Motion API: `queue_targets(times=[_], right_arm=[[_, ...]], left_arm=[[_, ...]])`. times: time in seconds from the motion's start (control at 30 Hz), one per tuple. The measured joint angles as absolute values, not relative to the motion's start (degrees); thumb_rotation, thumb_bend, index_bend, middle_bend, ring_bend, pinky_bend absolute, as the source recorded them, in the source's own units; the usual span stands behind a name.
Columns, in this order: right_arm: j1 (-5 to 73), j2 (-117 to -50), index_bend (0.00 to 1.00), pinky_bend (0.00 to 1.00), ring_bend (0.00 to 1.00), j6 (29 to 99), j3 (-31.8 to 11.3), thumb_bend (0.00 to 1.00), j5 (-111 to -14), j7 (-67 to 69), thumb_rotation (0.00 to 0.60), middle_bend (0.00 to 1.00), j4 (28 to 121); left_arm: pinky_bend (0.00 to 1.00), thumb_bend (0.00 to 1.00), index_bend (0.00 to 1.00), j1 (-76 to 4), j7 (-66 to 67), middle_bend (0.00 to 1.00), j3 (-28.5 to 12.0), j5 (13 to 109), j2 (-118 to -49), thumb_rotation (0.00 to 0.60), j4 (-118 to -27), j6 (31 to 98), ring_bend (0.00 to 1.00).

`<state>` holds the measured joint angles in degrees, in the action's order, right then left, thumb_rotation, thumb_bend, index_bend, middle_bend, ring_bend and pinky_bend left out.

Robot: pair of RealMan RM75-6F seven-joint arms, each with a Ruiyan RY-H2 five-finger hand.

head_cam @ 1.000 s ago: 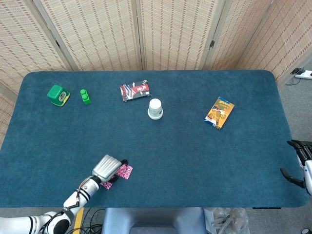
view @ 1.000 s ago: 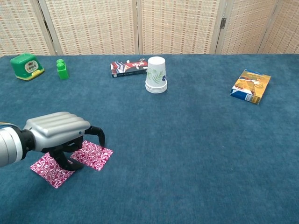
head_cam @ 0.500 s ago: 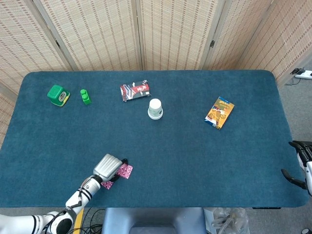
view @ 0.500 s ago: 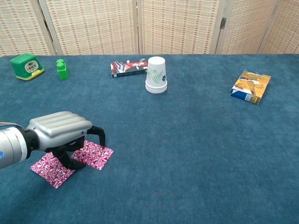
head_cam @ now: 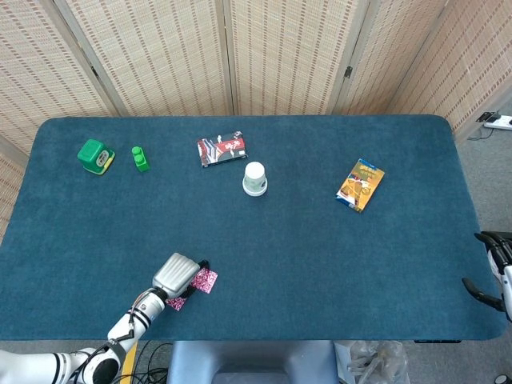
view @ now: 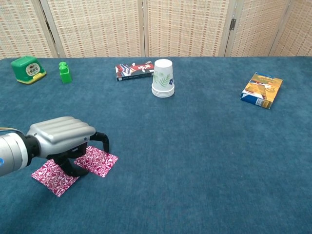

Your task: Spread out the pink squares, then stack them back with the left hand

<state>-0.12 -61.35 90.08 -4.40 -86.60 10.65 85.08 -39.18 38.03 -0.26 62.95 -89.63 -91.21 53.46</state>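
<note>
Two pink patterned squares lie side by side near the table's front left. In the chest view the right square (view: 101, 161) and the left square (view: 50, 174) meet under my left hand (view: 61, 139). That hand arches over them with its fingertips (view: 104, 141) down on the cloth and the thumb between the squares; no square is lifted. From above, the left hand (head_cam: 176, 274) covers most of the left one, leaving one pink square (head_cam: 206, 280) showing to its right and a corner of the other square (head_cam: 175, 303) below. My right hand (head_cam: 490, 266) hangs off the table's right edge, holding nothing, fingers apart.
Along the back stand a green box (view: 28, 68), a small green bottle (view: 64, 72), a dark flat packet (view: 133, 70) and a stack of paper cups (view: 163, 78). An orange and blue snack packet (view: 262, 89) lies at the right. The blue table's front edge (head_cam: 320, 339) runs close to the squares.
</note>
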Motion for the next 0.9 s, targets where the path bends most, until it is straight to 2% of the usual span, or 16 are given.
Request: queue_targets(times=[0.57, 0.9], right_arm=[[-0.3, -61.3, 0.16, 0.28, 0.21, 90.2, -4.4, 0.25, -86.5, 10.6, 0.6, 0.21, 85.1], [-0.4, -61.3, 0.16, 0.28, 0.21, 90.3, -4.4, 0.25, -86.6, 10.6, 0.6, 0.21, 85.2]], left_arm=[[1.0, 0.3, 0.21, -39.6, 38.2, 0.99, 0.4, 62.1, -89.8, 0.6, -91.3, 54.2, 0.93], [1.0, 0.3, 0.34, -39.7, 37.6, 0.99, 0.7, 62.5, -90.3, 0.6, -90.7, 54.4, 0.93]])
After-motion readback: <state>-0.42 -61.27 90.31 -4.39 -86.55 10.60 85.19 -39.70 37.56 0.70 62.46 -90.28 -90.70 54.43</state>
